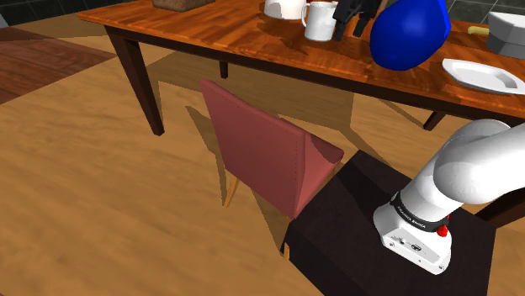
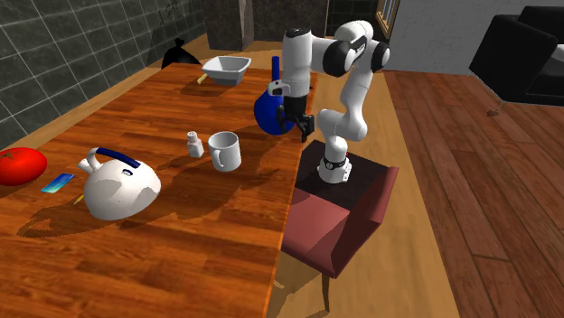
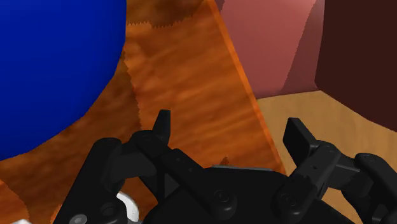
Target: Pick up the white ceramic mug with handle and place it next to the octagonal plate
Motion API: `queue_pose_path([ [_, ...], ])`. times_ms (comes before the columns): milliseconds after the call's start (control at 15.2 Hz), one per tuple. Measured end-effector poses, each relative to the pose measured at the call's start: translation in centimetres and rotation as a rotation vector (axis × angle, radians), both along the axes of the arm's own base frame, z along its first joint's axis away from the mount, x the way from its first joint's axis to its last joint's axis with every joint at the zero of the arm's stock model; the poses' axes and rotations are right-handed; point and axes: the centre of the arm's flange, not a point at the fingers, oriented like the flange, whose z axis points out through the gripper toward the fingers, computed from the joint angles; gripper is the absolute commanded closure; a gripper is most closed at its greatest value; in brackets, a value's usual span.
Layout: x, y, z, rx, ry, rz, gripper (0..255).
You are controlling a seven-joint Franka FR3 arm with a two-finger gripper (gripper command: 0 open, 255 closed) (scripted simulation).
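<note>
The white mug stands upright on the wooden table, its handle turned toward the kettle's end of the table. The white octagonal plate lies farther along the table, beyond a big blue round object. My black gripper hangs open over the table's chair-side edge, between the mug and the blue object, with nothing between its fingers. It is a short way from the mug and touches neither thing.
A red chair is pushed against the table beside my dark stand. A white kettle, a tomato and a blue card lie at the table's other end. A black sofa stands across the room.
</note>
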Motion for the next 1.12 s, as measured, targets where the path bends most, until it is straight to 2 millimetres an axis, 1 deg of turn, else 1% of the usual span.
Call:
queue_pose_path([
  [66,0.7,-1.0,0.4,-0.002,0.001,-0.002,0],
  [264,3.4,-4.2,0.6,-0.006,0.001,-0.010,0],
  [462,6.1,-6.8,1.4,-0.010,0.002,-0.018,0],
  [594,7.9,-8.9,1.5,-0.013,0.003,-0.023,0],
  [660,8.5,-9.9,2.0,-0.015,0.004,-0.025,0],
  [792,10.3,-11.7,2.3,-0.017,0.004,-0.030,0],
  [924,12.2,-13.8,2.6,-0.021,0.005,-0.035,0],
  [1122,14.4,-16.5,3.0,-0.025,0.005,-0.043,0],
])
